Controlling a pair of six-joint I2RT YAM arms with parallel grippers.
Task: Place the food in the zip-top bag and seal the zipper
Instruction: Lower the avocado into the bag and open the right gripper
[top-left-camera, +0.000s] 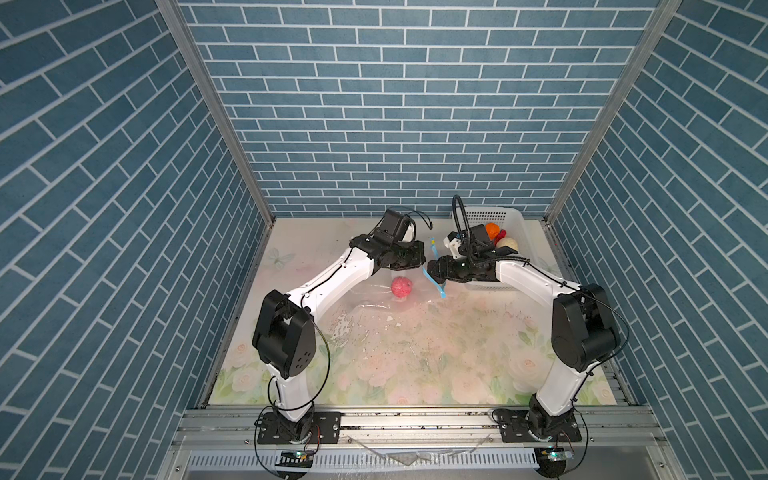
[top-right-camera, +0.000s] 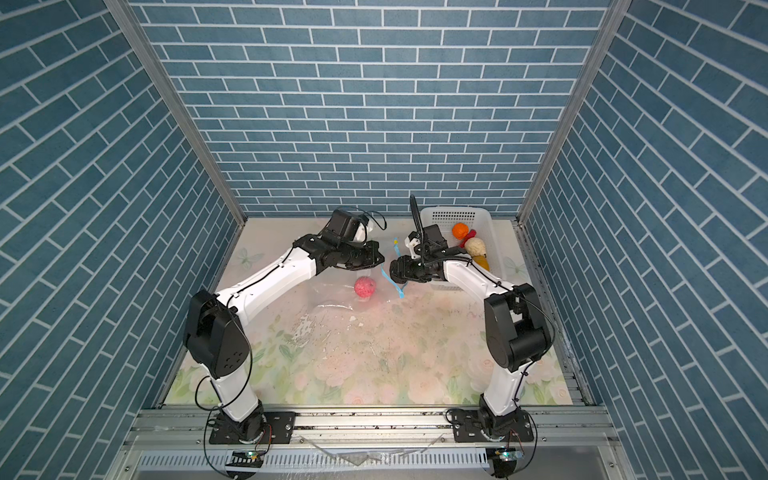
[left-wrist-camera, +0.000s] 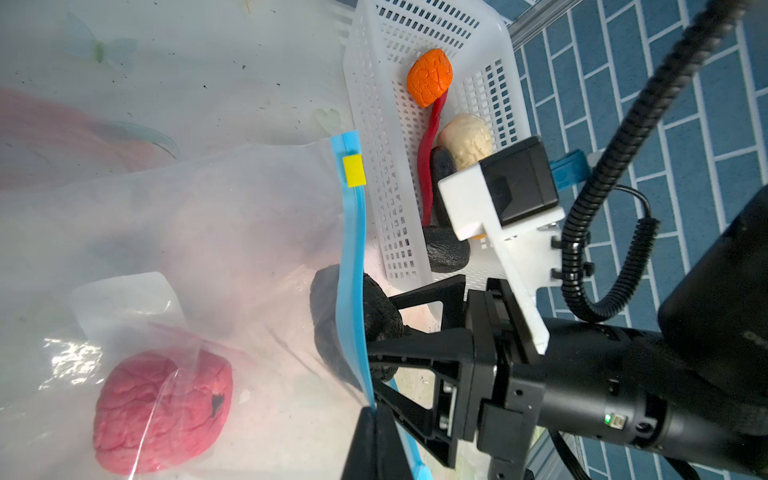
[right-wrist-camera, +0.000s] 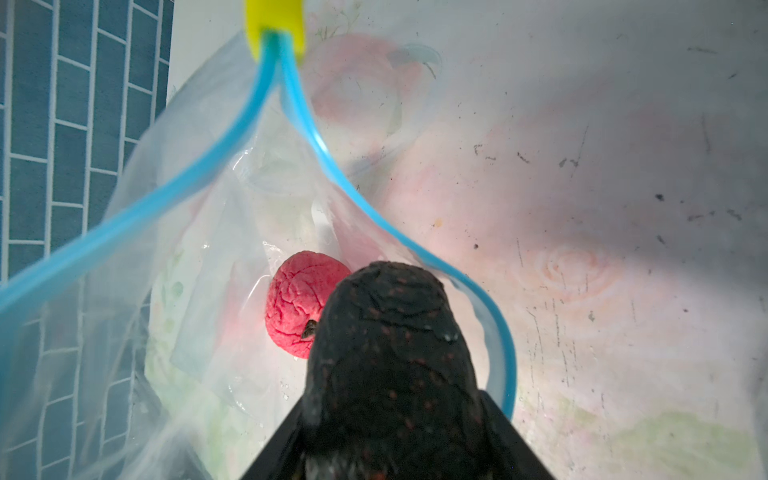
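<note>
The clear zip-top bag (top-left-camera: 365, 293) lies mid-table with its mouth held open. My left gripper (left-wrist-camera: 374, 415) is shut on the light-blue zipper (left-wrist-camera: 353, 249), below the yellow slider (left-wrist-camera: 354, 169). My right gripper (right-wrist-camera: 390, 415) is shut on a black food lump (right-wrist-camera: 390, 353), which sits in the bag's mouth between the two zipper edges (right-wrist-camera: 332, 166). A pink food lump (top-left-camera: 401, 286) rests inside the bag (right-wrist-camera: 208, 249). In both top views the two grippers (top-left-camera: 422, 254) (top-left-camera: 432, 268) nearly meet above the bag.
A white perforated basket (top-left-camera: 519, 232) stands at the back right, next to the bag's mouth. It holds an orange lump (left-wrist-camera: 429, 77), a red chili (left-wrist-camera: 430, 145), a cream lump (left-wrist-camera: 465, 139) and dark pieces (left-wrist-camera: 446, 249). Blue brick walls enclose the table.
</note>
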